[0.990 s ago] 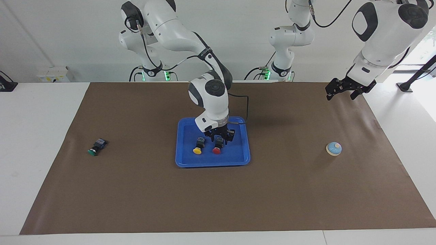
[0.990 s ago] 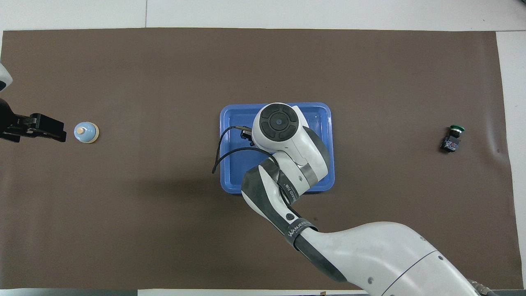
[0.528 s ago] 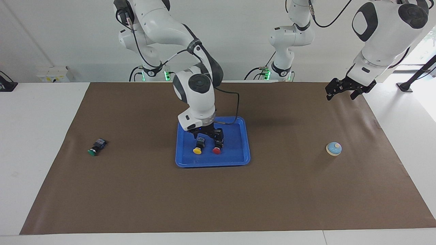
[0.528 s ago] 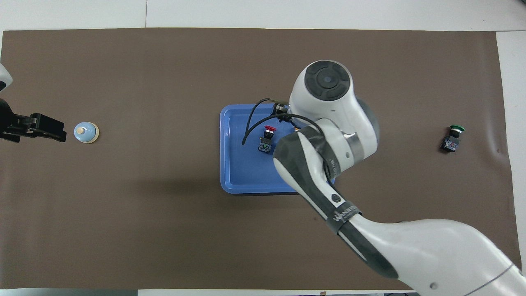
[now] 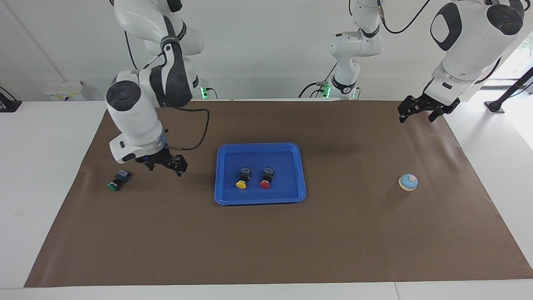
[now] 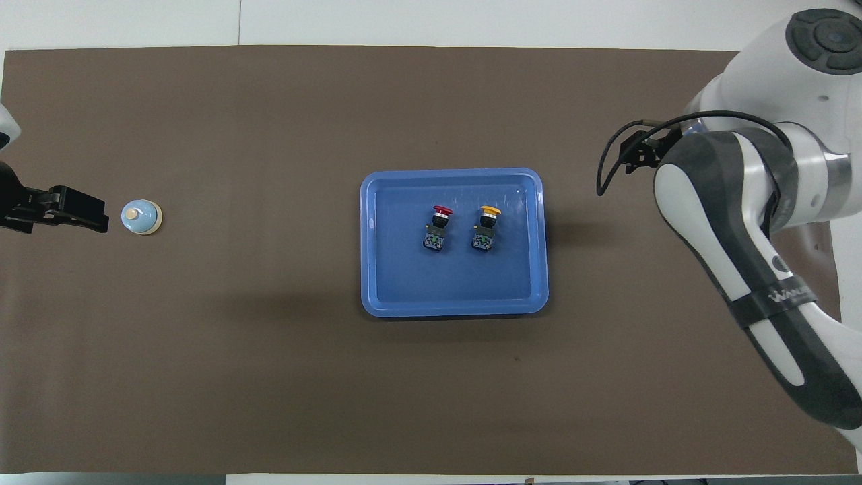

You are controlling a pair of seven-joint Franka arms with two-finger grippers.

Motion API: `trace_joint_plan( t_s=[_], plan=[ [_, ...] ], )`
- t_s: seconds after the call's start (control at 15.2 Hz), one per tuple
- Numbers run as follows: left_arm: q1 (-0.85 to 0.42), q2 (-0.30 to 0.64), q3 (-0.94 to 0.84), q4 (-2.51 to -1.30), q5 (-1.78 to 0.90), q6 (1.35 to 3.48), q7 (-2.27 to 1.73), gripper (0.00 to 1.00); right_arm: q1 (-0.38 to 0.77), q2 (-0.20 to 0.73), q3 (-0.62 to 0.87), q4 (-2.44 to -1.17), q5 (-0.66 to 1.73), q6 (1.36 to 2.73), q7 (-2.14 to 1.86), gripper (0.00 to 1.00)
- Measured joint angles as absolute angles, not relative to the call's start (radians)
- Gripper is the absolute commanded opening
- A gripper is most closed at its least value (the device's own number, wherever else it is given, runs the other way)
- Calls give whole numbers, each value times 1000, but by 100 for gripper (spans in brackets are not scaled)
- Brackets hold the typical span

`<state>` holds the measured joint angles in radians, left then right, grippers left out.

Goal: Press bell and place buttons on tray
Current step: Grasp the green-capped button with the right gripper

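The blue tray lies mid-table. In it lie two buttons side by side, the yellow button and the red button. The green button lies on the mat toward the right arm's end; the right arm hides it in the overhead view. My right gripper hangs open and empty well above the mat, between the green button and the tray. The light-blue bell stands toward the left arm's end. My left gripper waits raised and open beside the bell.
A brown mat covers most of the white table. A black cable loops from the right wrist over the mat.
My right gripper let go of the red button in the tray, rose and swung toward the right arm's end of the table, still moving toward the green button. The left arm stayed still.
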<state>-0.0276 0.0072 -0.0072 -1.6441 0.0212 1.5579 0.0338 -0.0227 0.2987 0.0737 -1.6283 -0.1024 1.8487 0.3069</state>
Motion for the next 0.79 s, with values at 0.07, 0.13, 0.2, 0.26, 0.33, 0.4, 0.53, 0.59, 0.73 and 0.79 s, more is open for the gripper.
trace_joint_plan(
  t_s=[0.07,0.13,0.2,0.26,0.33,0.4,0.53,0.59,0.73,0.79],
  plan=[
    [-28,7,-7,-1644,21,1558,34,100,-66,297,73,-1654,-115,1860,266,100],
    [-28,7,-7,-1644,21,1558,34,100,-112,293,72,-1689,-128,1896,229,100],
    [-28,7,-7,-1644,21,1558,34,100,-157,286,71,-1732,-137,1947,199,100],
    [-28,7,-7,-1644,21,1558,34,100,-197,277,71,-1782,-143,2003,177,100],
    [-28,7,-7,-1644,21,1558,34,100,-227,266,71,-1834,-145,2060,163,100],
    [-28,7,-7,-1644,21,1558,34,100,-249,254,71,-1887,-146,2119,159,100],
    [-28,7,-7,-1644,21,1558,34,100,-269,233,72,-1972,-147,2214,158,100],
    [-28,7,-7,-1644,21,1558,34,100,-273,226,72,-2002,-147,2246,158,100],
    [-28,7,-7,-1644,21,1558,34,100,-290,222,72,-2040,-147,2290,158,100],
    [-28,7,-7,-1644,21,1558,34,100,-304,222,72,-2055,-148,2311,157,100]
  ],
)
